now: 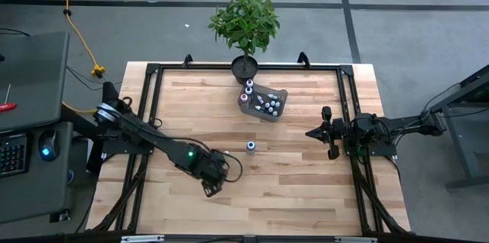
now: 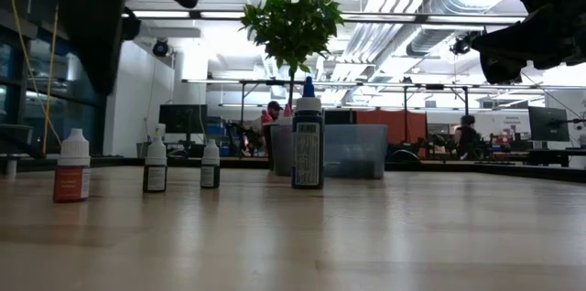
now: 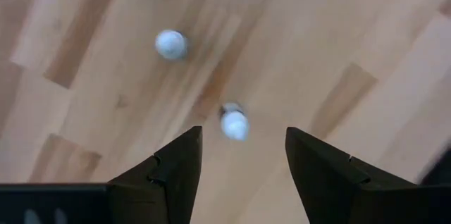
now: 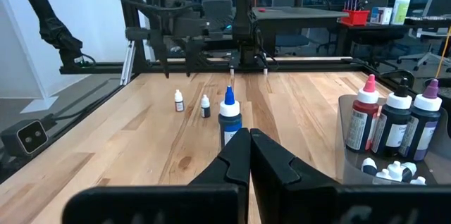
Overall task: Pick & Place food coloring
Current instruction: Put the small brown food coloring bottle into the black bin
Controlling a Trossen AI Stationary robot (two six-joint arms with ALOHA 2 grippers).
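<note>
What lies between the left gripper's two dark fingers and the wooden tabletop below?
In the left wrist view, one tiny white-capped bottle stands upright beneath the open left gripper.

Blue-capped bottle (image 4: 229,118) (pale wood table (image 1: 306,189))

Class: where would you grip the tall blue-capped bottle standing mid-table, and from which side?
Grip the blue-capped bottle across its labelled body, below the tapered cap. It stands upright with bare table on both flanks, so likely descend from above, straddling it.

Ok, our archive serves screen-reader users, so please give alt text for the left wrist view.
Looking down between the left gripper's open dark fingers, a white-capped bottle stands on the wooden table just ahead. Another white-capped bottle stands farther off.
</note>
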